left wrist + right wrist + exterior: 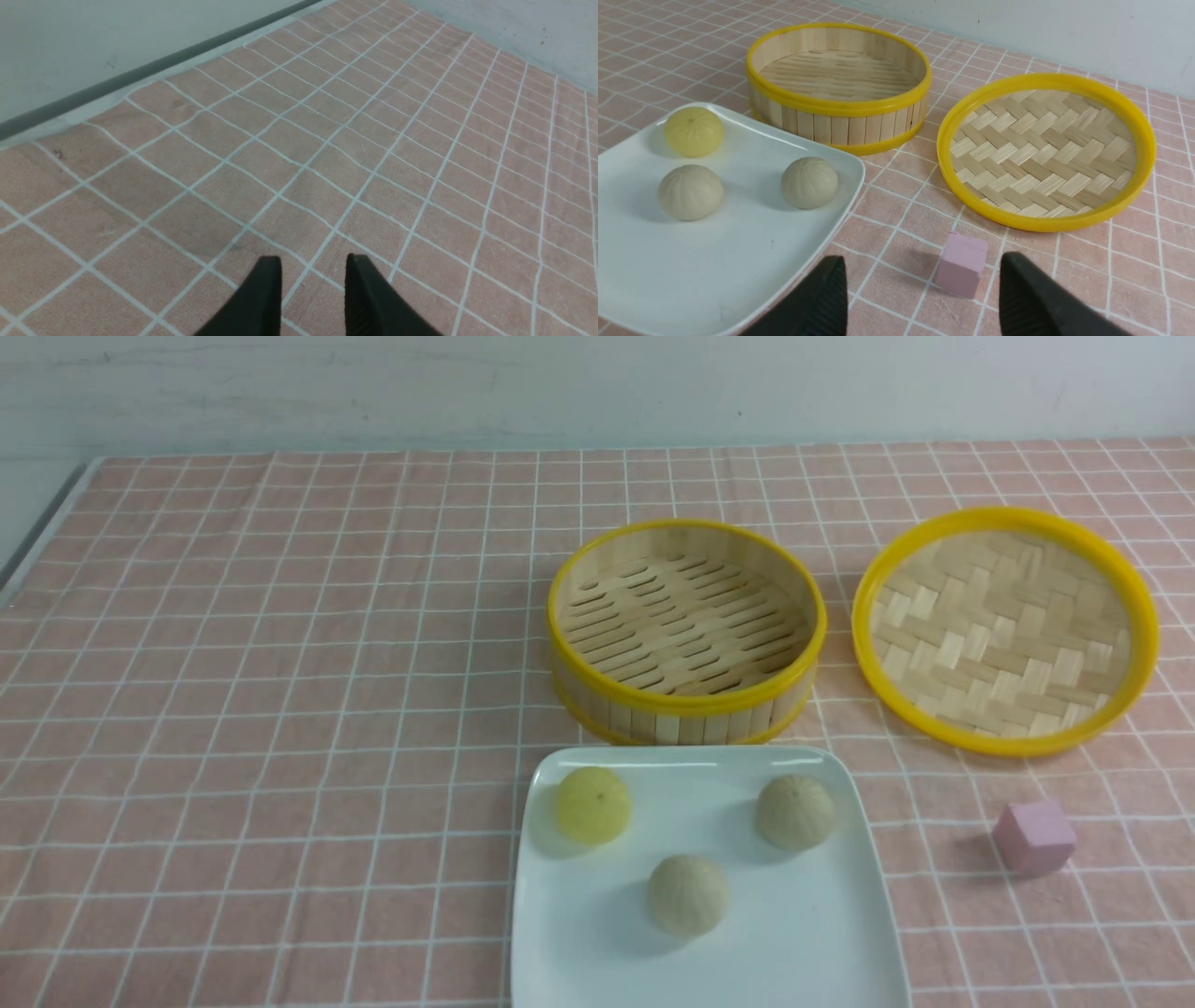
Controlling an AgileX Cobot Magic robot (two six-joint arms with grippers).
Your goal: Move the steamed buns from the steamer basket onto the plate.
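All three steamed buns (686, 894) on plate (840, 933); steamer basket (686, 630) empty (task looks done). Left pincer (313, 280) jaws apart, holding nothing; right pincer (920, 289) wide, holding nothing. Next: retract only.

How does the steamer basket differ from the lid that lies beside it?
The basket is deep, with an upright wall of wooden slats; the lid is shallow, with little more than a rim. The basket's floor is made of parallel slats with slots; the lid's surface is woven in a crossing pattern. In the front view, the basket stands just behind the plate, and the lid lies to its right. Both are round, made of bamboo, yellow-rimmed and empty.
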